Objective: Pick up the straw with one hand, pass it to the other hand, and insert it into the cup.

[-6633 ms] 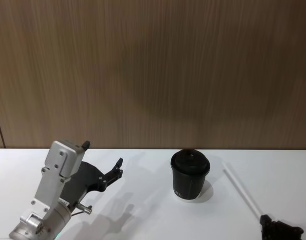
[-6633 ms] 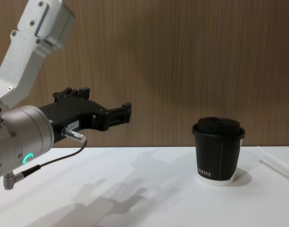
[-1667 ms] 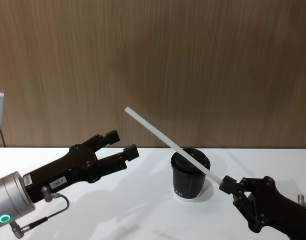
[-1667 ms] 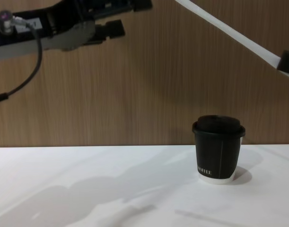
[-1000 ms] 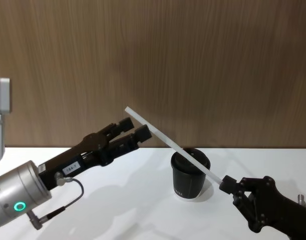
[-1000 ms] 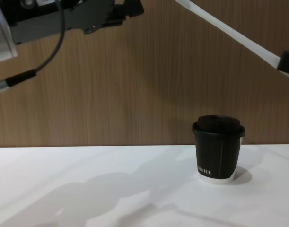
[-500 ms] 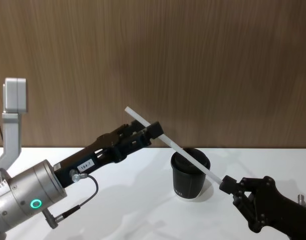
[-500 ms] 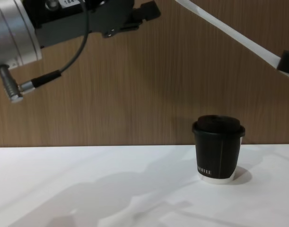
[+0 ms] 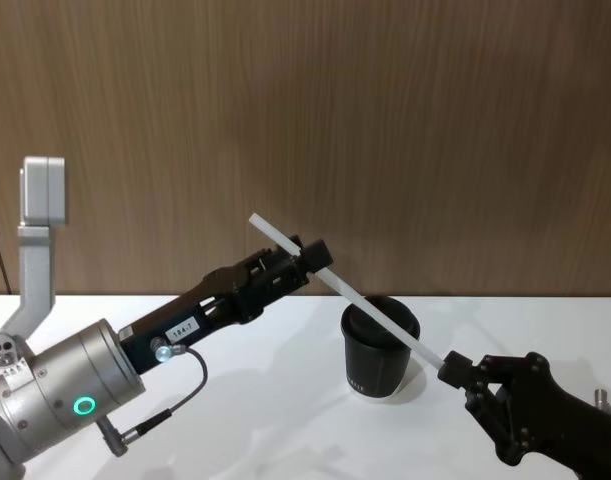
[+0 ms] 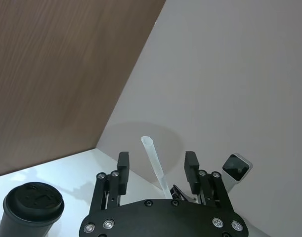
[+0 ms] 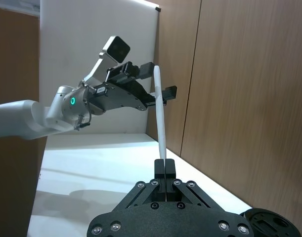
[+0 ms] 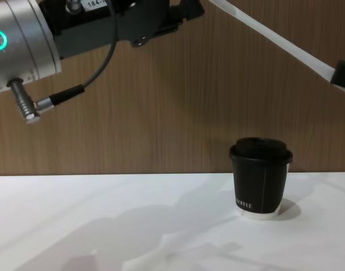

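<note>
- Head view: the right claw (image 9: 455,375) pinches the low end of the straw (image 9: 345,290), a thin, smooth white tube slanting up and left above the cup (image 9: 379,350). The left claw (image 9: 307,256) reaches around its upper part. Held by one end only, the tube could wobble.
- Left wrist view: the left claw's fingers (image 10: 123,165) are spread, one on each side of the straw and apart from it. If they close off-centre, the round, slick tube may skid out or bend.
- Right wrist view: blocky matt-black fingers (image 11: 160,170) are pressed together on the straw's end. Letting go too early would likely drop it.
- Chest view: the black paper cup with its domed lid stands on the smooth white table (image 12: 104,226). It looks light, so a slanted push could tip it.
</note>
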`<action>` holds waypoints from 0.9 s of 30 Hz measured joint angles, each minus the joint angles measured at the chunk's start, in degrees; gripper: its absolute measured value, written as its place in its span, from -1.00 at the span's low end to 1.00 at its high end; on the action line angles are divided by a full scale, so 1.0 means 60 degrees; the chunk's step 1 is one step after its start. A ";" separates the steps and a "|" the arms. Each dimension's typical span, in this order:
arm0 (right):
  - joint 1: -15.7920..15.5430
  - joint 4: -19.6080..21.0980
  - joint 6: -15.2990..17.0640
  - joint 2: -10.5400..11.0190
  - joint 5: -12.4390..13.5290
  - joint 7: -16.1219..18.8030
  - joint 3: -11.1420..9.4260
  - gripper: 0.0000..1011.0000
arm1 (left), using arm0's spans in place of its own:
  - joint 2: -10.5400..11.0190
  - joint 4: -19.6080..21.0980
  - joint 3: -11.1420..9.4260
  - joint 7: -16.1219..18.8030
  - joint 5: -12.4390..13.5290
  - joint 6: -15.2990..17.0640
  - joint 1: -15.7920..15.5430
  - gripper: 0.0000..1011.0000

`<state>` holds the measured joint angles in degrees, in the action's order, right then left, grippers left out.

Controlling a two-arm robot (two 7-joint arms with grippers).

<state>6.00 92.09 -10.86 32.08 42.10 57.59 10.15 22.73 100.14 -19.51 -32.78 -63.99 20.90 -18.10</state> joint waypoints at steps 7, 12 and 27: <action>-0.0001 0.0000 0.0000 0.0000 0.0000 0.0000 0.0000 -0.98 | -0.0024 -0.0017 -0.0026 0.0019 -0.0017 0.0005 -0.0016 0.00; 0.0000 0.0000 0.0000 0.0000 0.0000 0.0000 0.0000 -0.98 | -0.0037 -0.0027 -0.0038 0.0030 -0.0025 0.0006 -0.0025 -0.33; 0.0000 0.0000 0.0000 0.0000 0.0000 0.0000 0.0000 -0.98 | -0.0055 -0.0041 -0.0060 0.0040 -0.0040 0.0008 -0.0036 -0.93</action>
<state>6.00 92.09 -10.86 32.08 42.10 57.58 10.15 22.40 99.90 -19.87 -32.54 -64.23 20.95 -18.32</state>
